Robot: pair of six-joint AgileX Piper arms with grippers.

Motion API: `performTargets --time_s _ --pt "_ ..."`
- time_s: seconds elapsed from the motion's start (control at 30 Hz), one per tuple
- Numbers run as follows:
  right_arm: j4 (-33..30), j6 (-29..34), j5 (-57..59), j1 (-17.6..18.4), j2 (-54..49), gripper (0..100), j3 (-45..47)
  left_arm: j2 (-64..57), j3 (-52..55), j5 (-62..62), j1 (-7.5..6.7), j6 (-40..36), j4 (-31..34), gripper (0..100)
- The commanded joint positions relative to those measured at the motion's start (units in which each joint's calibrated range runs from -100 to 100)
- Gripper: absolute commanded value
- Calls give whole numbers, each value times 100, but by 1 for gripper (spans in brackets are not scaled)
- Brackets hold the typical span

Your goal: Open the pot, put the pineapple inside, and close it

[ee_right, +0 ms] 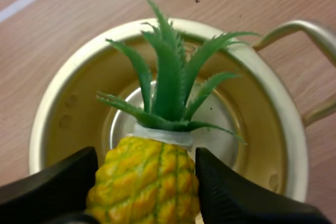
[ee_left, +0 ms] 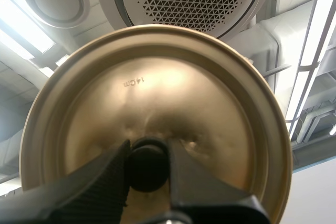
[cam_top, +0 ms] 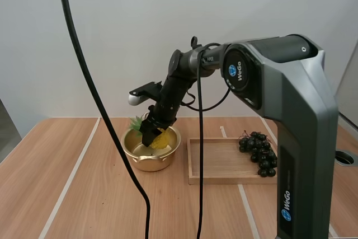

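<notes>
Right claw (ee_right: 146,157) grips the yellow plastic pineapple (ee_right: 149,184) over the open golden metal pot (ee_right: 50,111); left claw (ee_left: 148,150) pinches the round golden lid (ee_left: 157,87) by its black knob (ee_left: 147,174).

Pot (cam_top: 148,163): shiny gold in & out, paler silvery disc at bottom. Pineapple (ee_right: 152,182): yellow-orange body w/ greenish criss-cross lines, white band at neck, green spiky leaves. Lid (ee_left: 157,103): brushed gold; knob (ee_left: 148,167) black. Grapes (cam_top: 258,152): v. dark purple, nearly black. Tray (cam_top: 224,180): light wood. Bench (cam_top: 56,166): warm brown wood grain w/ thin pale stripes. Left fingers (ee_left: 94,182) & right fingers (ee_right: 52,182): black. Right arm (cam_top: 296,116): grey w/ black joints, blue round logo.
</notes>
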Motion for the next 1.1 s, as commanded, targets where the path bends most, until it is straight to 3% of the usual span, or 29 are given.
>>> performTargets --time_s 0.0,0.57,0.67,0.77,0.83,1.07 --pt "-72 9 57 4 85 0 25 -46 -44 -47 1 0 18 0" --pt "-114 0 184 4 358 3 50 -46 -44 130 1 0 18 0" --pt "-114 9 203 4 358 35 50 -46 -44 130 1 0 18 0" --pt "-114 -19 203 4 332 79 50 -46 -44 130 1 0 18 0" --pt "-114 -29 173 4 274 100 50 -46 -44 130 1 0 18 0" --pt "1 -101 58 4 -204 100 34 -46 -44 130 1 0 18 0"
